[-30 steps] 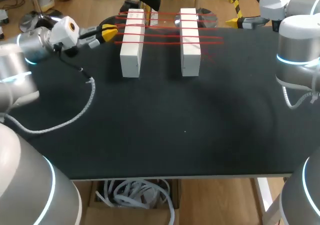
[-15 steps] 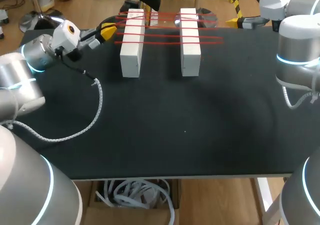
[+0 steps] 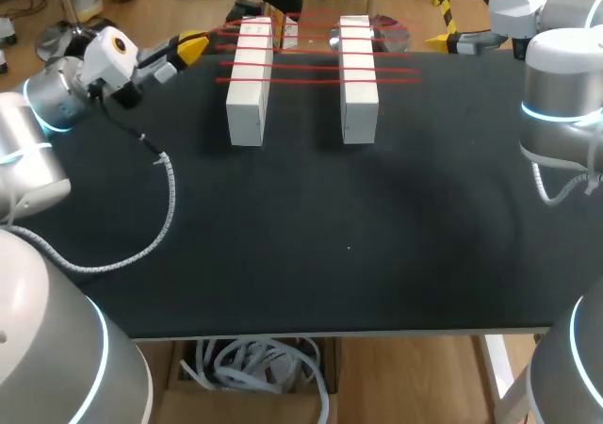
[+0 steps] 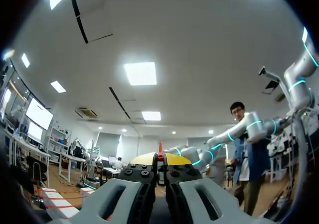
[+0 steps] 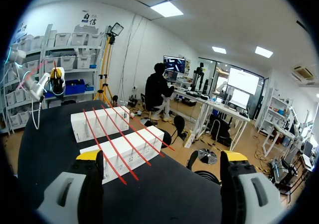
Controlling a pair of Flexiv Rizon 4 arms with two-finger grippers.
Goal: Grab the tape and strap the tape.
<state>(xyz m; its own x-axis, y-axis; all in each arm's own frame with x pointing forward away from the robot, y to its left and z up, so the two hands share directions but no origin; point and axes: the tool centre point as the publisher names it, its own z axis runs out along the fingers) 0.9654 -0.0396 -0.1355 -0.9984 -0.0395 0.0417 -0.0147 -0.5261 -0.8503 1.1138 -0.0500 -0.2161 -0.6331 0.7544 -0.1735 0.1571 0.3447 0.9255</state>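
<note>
Red tape (image 3: 311, 67) strapping under way, with another strand to lay.

Past the bare front of the table (image 3: 349, 245), several strands of red tape run taut across the left block (image 3: 250, 85) and the right block (image 3: 359, 85). Beside the left block, near the far edge, the left gripper (image 3: 193, 45) has its tips pressed together. A red sliver shows between them, so I judge it pinches the tape's end. Farthest off, the right gripper (image 3: 441, 40) hangs spread wide, holding nothing. Next, I reckon, the left arm must carry its strand across both blocks and keep it tight.
</note>
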